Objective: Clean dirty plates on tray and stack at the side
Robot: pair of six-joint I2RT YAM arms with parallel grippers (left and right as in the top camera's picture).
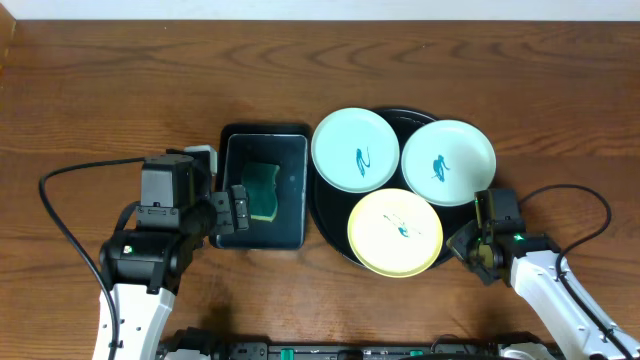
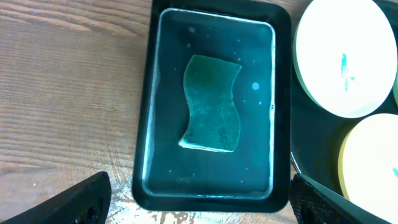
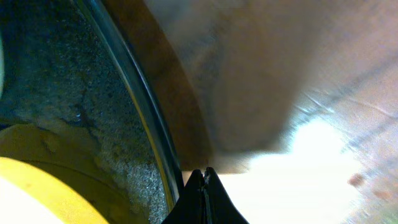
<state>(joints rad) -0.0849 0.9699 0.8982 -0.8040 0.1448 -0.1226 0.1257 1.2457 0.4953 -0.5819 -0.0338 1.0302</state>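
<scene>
Three plates [image 1: 355, 150] on tray [image 1: 330, 225] in mind, lower wide-open left fingers [image 2: 81, 200] squarely onto sponge [image 2: 211, 106] at tray's nine o'clock, and hold closed right fingers [image 3: 196, 205] at four o'clock rim clear of yellow plate [image 1: 395, 232].

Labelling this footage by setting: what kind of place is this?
Probably a robotics lab bench staged as a dishwashing station: robot arms at a wooden table, marked plates on a black tray, a sponge in a small tub.

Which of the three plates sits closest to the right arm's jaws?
The pale yellow plate, alone in that colour; both mint plates lie farther back.
</scene>
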